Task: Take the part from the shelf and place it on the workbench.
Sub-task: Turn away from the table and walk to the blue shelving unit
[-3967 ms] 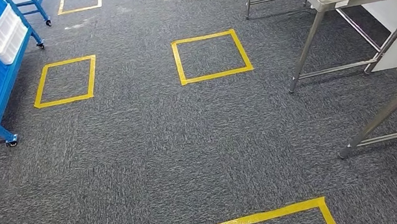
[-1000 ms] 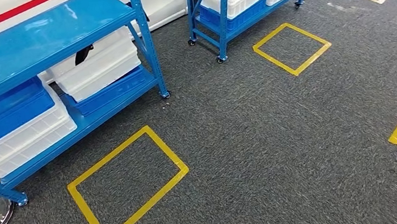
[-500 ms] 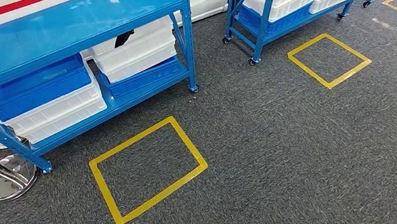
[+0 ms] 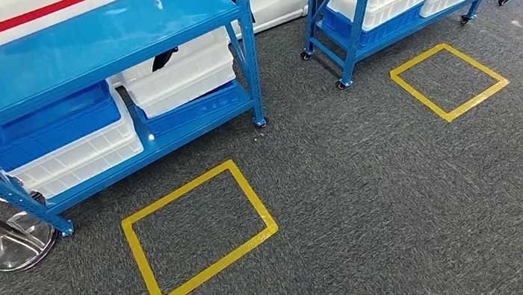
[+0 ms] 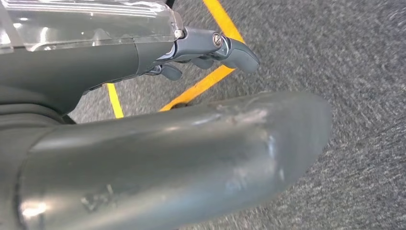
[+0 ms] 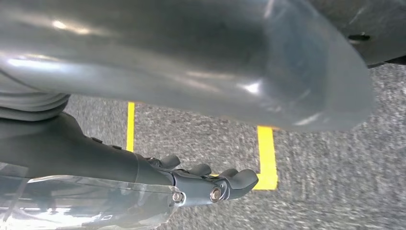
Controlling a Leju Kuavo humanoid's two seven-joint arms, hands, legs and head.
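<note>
So the part itself I honestly can't pick out; there's a dark thing (image 4: 164,56) poking out of the upper white bin (image 4: 181,71) on the near blue shelf (image 4: 79,34), but it's half hidden under the top board, so I can't tell what it is. That shelf's lower level holds six bins I can count: a blue one (image 4: 45,127) stacked on two white ones (image 4: 82,154), and that upper white bin sitting on another white one and another blue one (image 4: 197,109). A second shelf (image 4: 349,24) further along is cut off at the frame edge, with more white and blue bins. Two full yellow tape squares on the carpet, one (image 4: 198,234) right in front of the near shelf and one (image 4: 450,81) by the second. A shiny round stand base (image 4: 20,245) sits beside the shelf leg. My left hand (image 5: 210,52) and right hand (image 6: 210,179) both hang over the carpet, fingers loosely apart, holding nothing.
</note>
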